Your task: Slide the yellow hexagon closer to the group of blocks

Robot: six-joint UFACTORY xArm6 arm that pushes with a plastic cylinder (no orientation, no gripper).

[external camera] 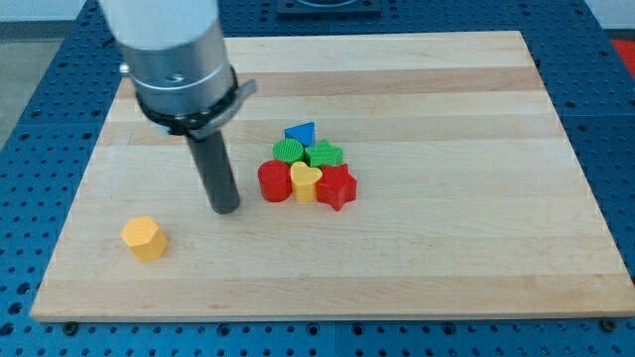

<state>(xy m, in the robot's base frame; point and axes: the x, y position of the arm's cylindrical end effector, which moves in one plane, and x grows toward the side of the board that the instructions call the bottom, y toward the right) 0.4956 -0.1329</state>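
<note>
A yellow hexagon lies alone near the view's lower left of the wooden board. A tight group of blocks sits at the board's middle: a blue triangle, a green round block, a green star, a red round block, a yellow heart and a red star. My tip rests on the board between the hexagon and the group, up and to the right of the hexagon and just left of the red round block, touching neither.
The arm's grey cylindrical body hangs over the board's upper left. Blue perforated table surrounds the board on all sides.
</note>
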